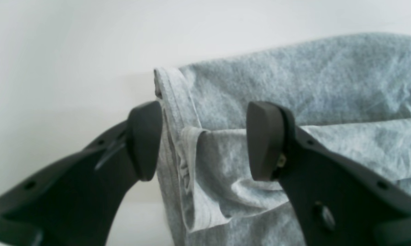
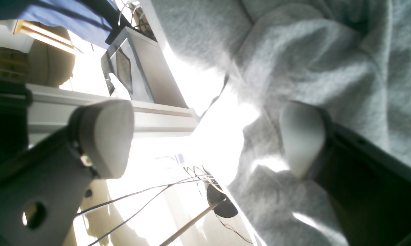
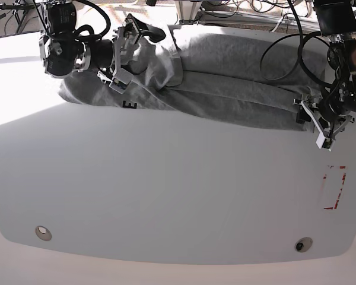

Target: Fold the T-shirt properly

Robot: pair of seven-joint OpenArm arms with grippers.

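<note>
Your white table (image 3: 166, 196) filled most of the base view, and the heather-grey T-shirt (image 3: 225, 89) lay along its far side as a long, rumpled band, a bit of black lettering (image 3: 129, 105) showing at the shirt's near edge. At one end of the shirt, on the base view's left, your right gripper (image 3: 123, 53) stood over a bunched mound of cloth. Its wrist view showed pale fingers (image 2: 106, 140) spread wide, one against the fabric and the other clear of it, nothing pinched between them. At the shirt's opposite end your left gripper (image 3: 320, 122) hung just at the cloth's edge. Up close, its dark fingers (image 1: 265, 140) stood well apart on either side of a folded, hemmed corner of the shirt (image 1: 205, 164); you could not tell whether either pad touched the cloth, and the jaws had not closed on it. Near that same end of the shirt, toward the table's front, a red marking (image 3: 334, 187) sat on the surface. Two small round holes (image 3: 43, 232) lay near the table's front rim, well apart from the shirt.
</note>
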